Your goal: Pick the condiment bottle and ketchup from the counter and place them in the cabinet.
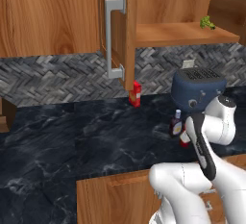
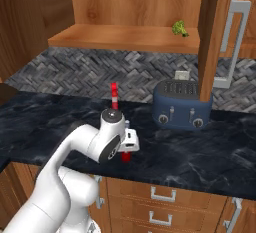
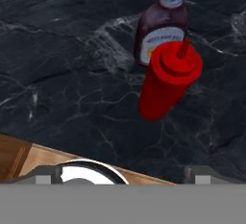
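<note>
From the left, the condiment bottle [image 1: 176,124] stands on the black worktop [image 1: 72,136] before the toaster [image 1: 198,89], the ketchup [image 1: 184,140] close to it. From the right, the cabinet [image 2: 216,37] door hangs open. In the hand view, the claw [image 3: 120,174] hangs above both bottles, fingers spread apart.

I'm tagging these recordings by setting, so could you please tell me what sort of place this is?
A simulated home kitchen, it seems: a black marble-look counter under wooden wall cabinets, a herringbone tile backsplash, and a blue toaster beside sauce bottles.
</note>
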